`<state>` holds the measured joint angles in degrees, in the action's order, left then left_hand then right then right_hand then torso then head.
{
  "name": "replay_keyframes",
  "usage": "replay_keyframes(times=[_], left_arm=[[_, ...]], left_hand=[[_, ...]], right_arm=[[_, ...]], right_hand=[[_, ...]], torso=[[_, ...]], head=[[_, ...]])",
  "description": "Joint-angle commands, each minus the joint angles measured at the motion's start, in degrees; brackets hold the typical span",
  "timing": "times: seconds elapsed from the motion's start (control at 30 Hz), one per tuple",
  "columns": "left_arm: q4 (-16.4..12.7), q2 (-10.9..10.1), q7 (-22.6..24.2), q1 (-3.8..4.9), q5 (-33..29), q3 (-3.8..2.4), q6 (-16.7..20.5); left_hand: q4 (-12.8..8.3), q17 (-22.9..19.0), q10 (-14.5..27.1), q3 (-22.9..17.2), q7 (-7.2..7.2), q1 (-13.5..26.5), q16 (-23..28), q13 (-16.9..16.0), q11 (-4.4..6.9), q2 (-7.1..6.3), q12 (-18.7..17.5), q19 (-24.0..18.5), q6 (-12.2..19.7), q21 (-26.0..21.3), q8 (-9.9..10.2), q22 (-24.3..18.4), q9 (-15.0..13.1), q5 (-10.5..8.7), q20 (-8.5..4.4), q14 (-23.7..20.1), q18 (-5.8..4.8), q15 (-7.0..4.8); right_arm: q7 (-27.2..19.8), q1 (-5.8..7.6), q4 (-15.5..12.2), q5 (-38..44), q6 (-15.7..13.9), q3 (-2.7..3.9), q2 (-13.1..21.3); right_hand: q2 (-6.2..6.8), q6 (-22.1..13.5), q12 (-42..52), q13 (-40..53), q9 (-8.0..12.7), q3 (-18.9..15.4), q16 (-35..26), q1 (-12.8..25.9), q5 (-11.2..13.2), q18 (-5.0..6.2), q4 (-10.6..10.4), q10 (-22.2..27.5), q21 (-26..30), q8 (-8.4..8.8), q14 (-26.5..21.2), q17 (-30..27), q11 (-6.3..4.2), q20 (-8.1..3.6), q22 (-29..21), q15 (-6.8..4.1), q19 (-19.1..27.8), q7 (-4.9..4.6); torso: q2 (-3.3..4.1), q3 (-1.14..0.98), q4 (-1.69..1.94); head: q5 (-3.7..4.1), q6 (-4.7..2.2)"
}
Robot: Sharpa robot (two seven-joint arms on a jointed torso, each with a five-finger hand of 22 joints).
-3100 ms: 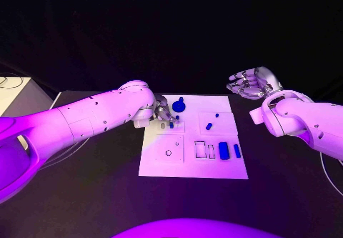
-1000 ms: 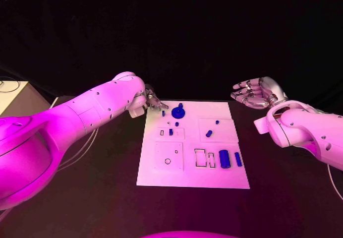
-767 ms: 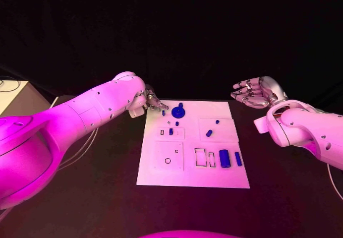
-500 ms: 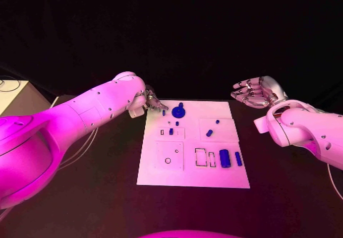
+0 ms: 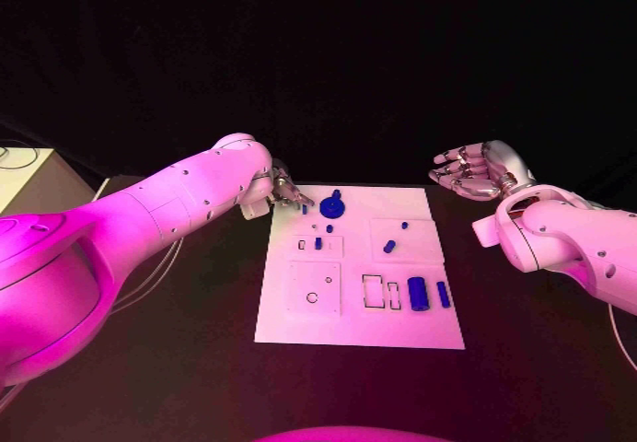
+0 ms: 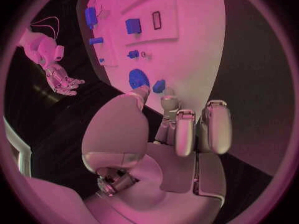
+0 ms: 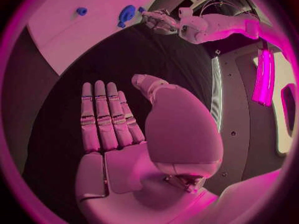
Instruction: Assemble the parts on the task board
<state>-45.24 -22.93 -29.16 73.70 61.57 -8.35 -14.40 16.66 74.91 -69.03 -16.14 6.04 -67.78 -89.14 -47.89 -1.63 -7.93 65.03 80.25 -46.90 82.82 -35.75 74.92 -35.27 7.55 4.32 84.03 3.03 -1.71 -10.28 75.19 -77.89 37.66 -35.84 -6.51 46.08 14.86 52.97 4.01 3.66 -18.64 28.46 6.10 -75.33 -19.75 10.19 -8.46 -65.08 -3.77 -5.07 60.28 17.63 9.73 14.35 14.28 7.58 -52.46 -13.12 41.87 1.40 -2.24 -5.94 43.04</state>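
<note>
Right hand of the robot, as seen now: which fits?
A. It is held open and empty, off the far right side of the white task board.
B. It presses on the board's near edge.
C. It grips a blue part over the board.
A: the right hand has its fingers spread with nothing in them, hanging beyond the far right corner of the white task board, clear of the blue parts.

left hand (image 6: 181, 129) empty, above task board (image 6: 193, 45)

Black backdrop (image 5: 345, 83), pale side cabinet (image 5: 20, 180)
</note>
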Motion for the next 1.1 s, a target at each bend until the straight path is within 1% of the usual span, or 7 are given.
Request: replay_keyframes(times=[0.03,0.4,0.5,0.63,0.9,0.93,1.1], left_arm=[[0.00,0.16,0.55,0.13,-1.08,0.02,-0.73],[0.38,0.42,0.72,0.12,-1.81,0.13,-0.14],[0.53,0.47,0.78,0.12,-2.21,0.16,0.18],[0.67,0.48,0.83,0.12,-2.72,0.17,0.28],[0.68,0.42,0.90,0.12,-3.61,0.20,-0.37],[0.64,0.41,0.90,0.12,-3.66,0.20,-0.45],[0.46,0.38,0.96,0.10,-4.07,0.22,-0.74]], left_hand=[[-0.07,13.70,-0.08,-0.34,-0.27,-0.42,-0.19,-0.04,0.19,0.09,0.21,0.23,0.19,0.23,-0.30,0.19,-0.07,0.30,-0.20,5.52,0.43,-0.27],[-0.06,13.79,-0.25,-1.92,-0.50,-1.87,-0.23,-0.06,0.41,1.21,0.35,0.26,0.01,0.26,-0.43,0.28,0.17,0.25,-0.28,5.55,0.41,-0.45],[-0.06,13.87,-0.25,-3.76,-0.60,-2.93,-0.27,0.01,0.52,2.22,0.36,0.28,0.00,0.27,-0.38,0.34,0.41,0.30,-0.36,5.58,0.40,-0.56],[-0.26,13.90,-0.18,-7.28,-0.75,-4.69,-0.29,0.20,0.68,2.65,0.31,0.23,0.05,0.24,-0.45,0.33,0.67,0.35,-0.48,5.59,0.42,-0.71],[-1.46,13.95,-0.21,-17.27,-0.92,-6.47,-0.31,0.54,0.89,0.13,0.27,0.15,0.04,0.17,-1.30,0.35,0.66,0.31,-0.65,5.60,0.43,-0.89],[-2.20,14.10,-0.45,-19.82,-1.13,-6.22,-0.39,0.47,1.05,-0.60,0.36,0.17,-0.33,0.18,-1.70,0.40,0.53,0.27,-0.73,5.65,0.43,-1.03],[-5.31,14.26,-0.73,-25.43,-1.42,-5.49,-0.46,0.75,1.37,-1.79,0.18,0.27,-0.64,0.23,-2.65,0.60,-0.29,0.27,-0.95,5.70,0.39,-1.28]], right_arm=[[-0.71,0.03,-0.03,0.19,-0.03,0.04,-0.07],[-0.74,0.03,-0.03,0.19,-0.04,0.04,-0.15],[-0.74,0.03,-0.01,0.19,-0.01,0.04,-0.18],[-0.74,0.03,0.00,0.19,0.01,0.04,-0.20],[-0.64,0.03,0.06,0.20,0.11,0.04,-0.24],[-0.63,0.03,0.07,0.20,0.11,0.04,-0.25],[-0.57,0.03,0.15,0.21,0.09,0.04,-0.32]], right_hand=[[-0.09,-0.21,-0.18,-0.05,0.05,-0.14,-0.32,0.10,-0.25,0.28,0.36,0.22,0.15,0.36,-0.04,-0.11,0.03,0.19,-0.10,0.27,0.41,-0.36],[-0.09,-0.20,-0.18,-0.05,0.06,-0.14,-0.33,0.10,-0.26,0.28,0.36,0.22,0.15,0.37,-0.06,-0.13,0.04,0.20,-0.12,0.28,0.43,-0.36],[-0.09,-0.20,-0.18,-0.05,0.06,-0.14,-0.33,0.10,-0.26,0.28,0.36,0.22,0.15,0.37,-0.06,-0.13,0.04,0.20,-0.12,0.28,0.43,-0.36],[-0.09,-0.20,-0.18,-0.05,0.06,-0.14,-0.33,0.10,-0.26,0.28,0.36,0.22,0.15,0.37,-0.06,-0.13,0.04,0.20,-0.12,0.28,0.43,-0.36],[-0.18,-0.16,-0.13,-0.03,0.07,-0.07,-0.46,0.03,-0.49,0.29,0.42,0.23,0.14,0.39,-0.20,-0.27,0.04,0.26,-0.33,0.32,0.58,-0.35],[-0.20,-0.13,-0.10,-0.03,0.09,0.02,-0.52,-0.05,-1.06,0.31,0.51,0.25,0.11,0.42,-0.21,-0.39,0.04,0.30,-0.55,0.33,0.70,-0.35],[-0.20,-0.12,-0.09,-0.03,0.11,0.05,-0.55,-0.04,-1.40,0.32,0.53,0.26,0.09,0.44,-0.21,-0.46,0.05,0.32,-0.68,0.34,0.76,-0.36]], torso=[[0.04,0.00,0.02],[0.04,0.00,-0.02],[0.02,-0.04,0.00],[0.01,-0.05,0.03],[-0.02,-0.03,-0.01],[-0.02,-0.03,0.00],[-0.05,-0.02,0.09]], head=[[0.03,0.05],[0.11,0.15],[0.12,0.17],[0.13,0.18],[0.06,0.27],[0.06,0.27],[0.08,0.29]])
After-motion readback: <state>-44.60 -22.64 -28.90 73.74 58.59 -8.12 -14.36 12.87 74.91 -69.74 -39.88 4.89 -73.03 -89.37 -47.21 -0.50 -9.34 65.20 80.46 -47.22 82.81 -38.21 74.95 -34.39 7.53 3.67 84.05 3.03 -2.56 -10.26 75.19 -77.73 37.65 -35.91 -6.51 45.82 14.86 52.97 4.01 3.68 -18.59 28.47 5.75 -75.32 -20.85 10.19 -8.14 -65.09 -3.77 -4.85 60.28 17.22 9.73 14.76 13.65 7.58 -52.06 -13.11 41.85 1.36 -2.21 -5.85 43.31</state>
